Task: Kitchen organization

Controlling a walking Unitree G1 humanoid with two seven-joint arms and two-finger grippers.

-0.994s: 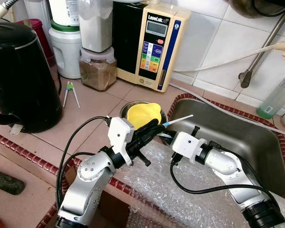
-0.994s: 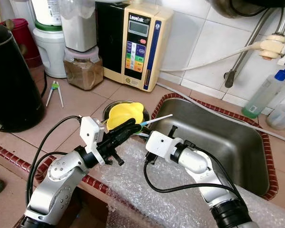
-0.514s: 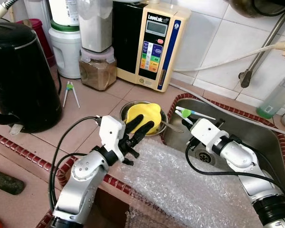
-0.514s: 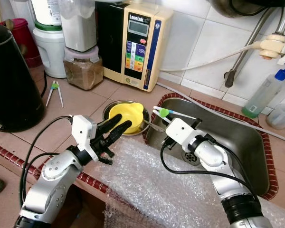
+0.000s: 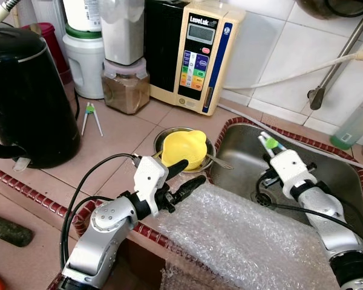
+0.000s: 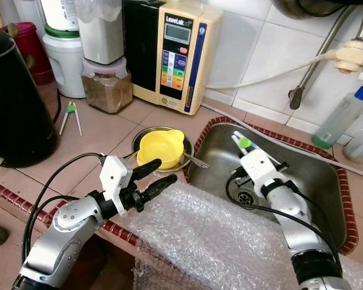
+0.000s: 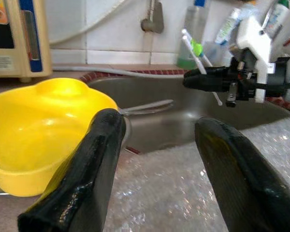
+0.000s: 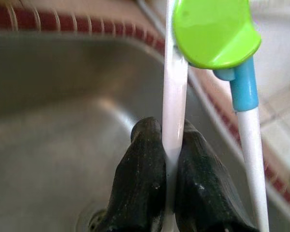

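The right tool (image 8: pixel 165 145) is clamped on one white stick of a pair of training chopsticks (image 6: pixel 241 142) joined by a green clip (image 8: pixel 213 33), held raised over the steel sink (image 5: pixel 339 181), with the drain (image 6: pixel 247 197) below it. The left tool (image 5: pixel 183 176) stands wide with nothing between its fingers (image 7: pixel 89 164), above the edge of the bubble wrap (image 5: pixel 242 235); just beyond its tips a yellow bowl (image 5: pixel 183 148) sits in a metal dish (image 6: pixel 144 134) on the tiled surface (image 5: pixel 109 139), beside the sink's rim.
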